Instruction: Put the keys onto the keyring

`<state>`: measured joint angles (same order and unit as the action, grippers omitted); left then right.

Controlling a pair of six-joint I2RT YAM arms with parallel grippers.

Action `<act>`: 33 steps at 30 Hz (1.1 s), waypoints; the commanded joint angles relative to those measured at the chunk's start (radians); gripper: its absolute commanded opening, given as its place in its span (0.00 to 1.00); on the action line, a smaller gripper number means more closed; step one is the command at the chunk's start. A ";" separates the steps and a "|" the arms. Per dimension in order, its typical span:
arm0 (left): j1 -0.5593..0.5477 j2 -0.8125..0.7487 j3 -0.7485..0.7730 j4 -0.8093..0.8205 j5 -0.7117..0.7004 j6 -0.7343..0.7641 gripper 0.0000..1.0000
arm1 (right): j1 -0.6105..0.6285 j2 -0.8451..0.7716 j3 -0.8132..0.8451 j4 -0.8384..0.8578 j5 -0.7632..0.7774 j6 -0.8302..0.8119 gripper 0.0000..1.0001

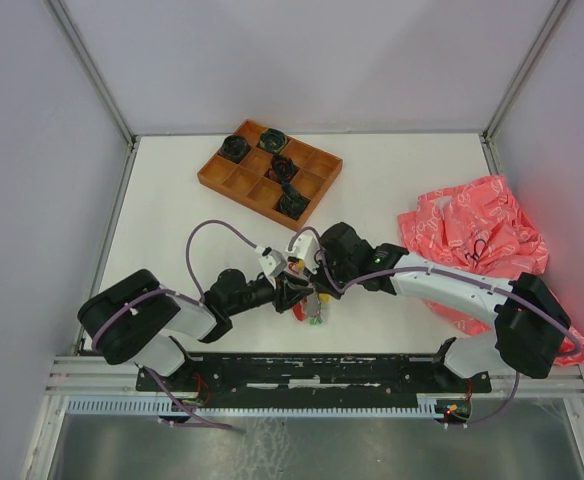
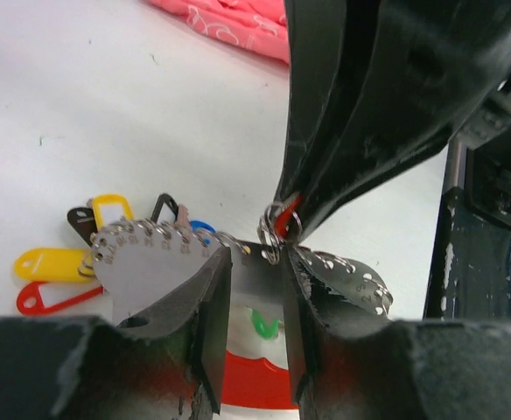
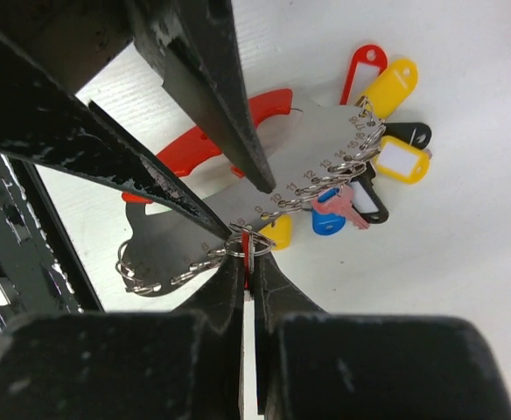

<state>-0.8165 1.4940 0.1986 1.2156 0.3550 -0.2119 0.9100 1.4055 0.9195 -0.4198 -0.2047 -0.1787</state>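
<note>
The keyring is a grey metal crescent plate with numbered holes, small split rings and a red handle. My left gripper is part open at the plate, with the red handle below its fingers. My right gripper is shut on a red key tag whose split ring sits at the plate's edge. Keys with red, yellow, black and blue tags hang on the plate. Both grippers meet at the table's near middle.
A brown compartment tray with dark coiled bundles stands at the back. A crumpled pink bag lies to the right. A green mark shows under the plate. The metal rail runs along the near edge.
</note>
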 commanded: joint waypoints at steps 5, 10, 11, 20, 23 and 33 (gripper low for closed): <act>-0.011 -0.009 -0.021 0.005 -0.009 0.029 0.35 | 0.003 -0.064 0.026 0.122 -0.012 0.019 0.01; -0.010 -0.041 -0.021 -0.023 -0.036 0.036 0.36 | 0.001 -0.066 0.029 0.127 -0.027 0.024 0.01; -0.010 -0.045 -0.020 -0.023 -0.042 0.039 0.36 | 0.001 -0.063 0.028 0.127 -0.032 0.025 0.01; -0.010 -0.068 -0.023 0.018 -0.080 0.058 0.36 | 0.001 -0.043 0.032 0.123 -0.045 0.029 0.01; -0.010 -0.073 -0.022 0.017 -0.098 0.067 0.36 | 0.001 -0.039 0.033 0.125 -0.048 0.030 0.01; -0.009 -0.085 -0.017 0.028 -0.120 0.072 0.23 | 0.002 -0.031 0.037 0.109 -0.065 0.028 0.01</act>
<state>-0.8268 1.4368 0.1764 1.1774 0.2821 -0.1890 0.9089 1.3811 0.9195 -0.3557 -0.2276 -0.1612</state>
